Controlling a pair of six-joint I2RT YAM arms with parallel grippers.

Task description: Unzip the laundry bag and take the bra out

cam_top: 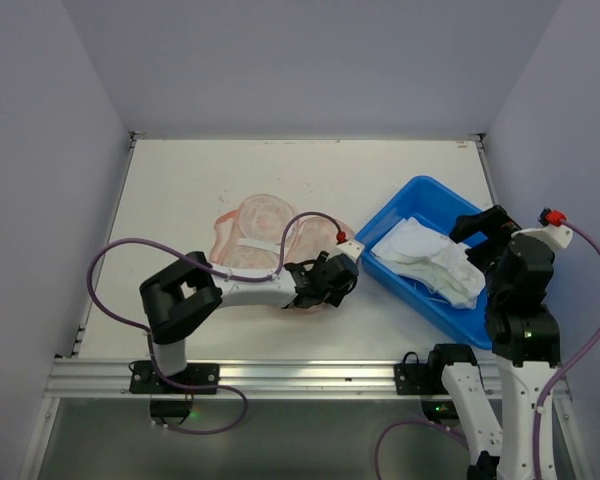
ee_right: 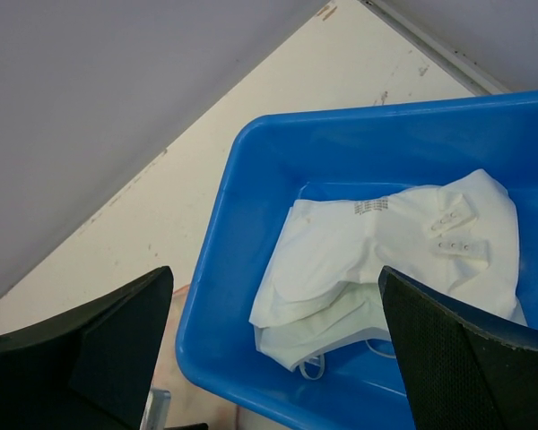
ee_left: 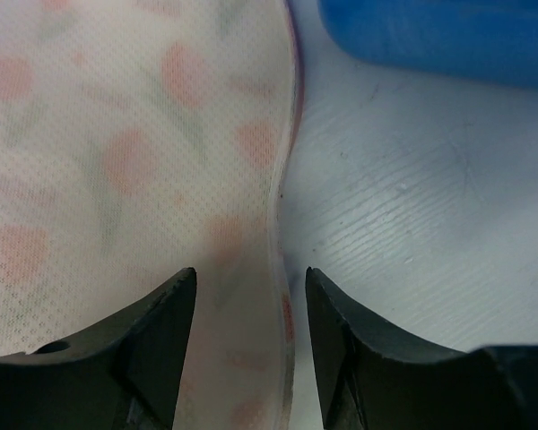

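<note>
Two grippers, both released. The left gripper (cam_top: 329, 287) is low at the table (cam_top: 200, 180). In the left wrist view its jaws stand apart (ee_left: 249, 288) and straddle the right-hand rim of the laundry bag (ee_left: 117, 161), one finger (ee_left: 161, 340) over the mesh and the other finger (ee_left: 341, 349) over bare table (ee_left: 412, 206). Nothing is pinched between them. I cannot tell whether the fingers touch the fabric or sit just above it.

The mesh in that view is pale pink, with orange-red motifs showing faintly through. Its edge runs as a thin darker line between the fingers. A strip of the blue tub (ee_left: 439, 36) shows at top right, apart from the bag.

From the top camera the laundry bag (cam_top: 255, 225) lies flat on the table near the middle. The left arm reaches across its near edge, with the gripper at its right end.

The right gripper (cam_top: 483, 226) hangs above the blue tub (cam_top: 420, 192). Its jaws are wide apart (ee_right: 276, 279) and hold nothing.

The bra (ee_right: 386, 251) lies crumpled inside the tub (ee_right: 242, 179), white, with its hook tabs facing up. In the top view the bra (cam_top: 430, 262) fills the middle of the tub, right of the bag and well apart from it. The tub sits tilted at the table's right side.
</note>
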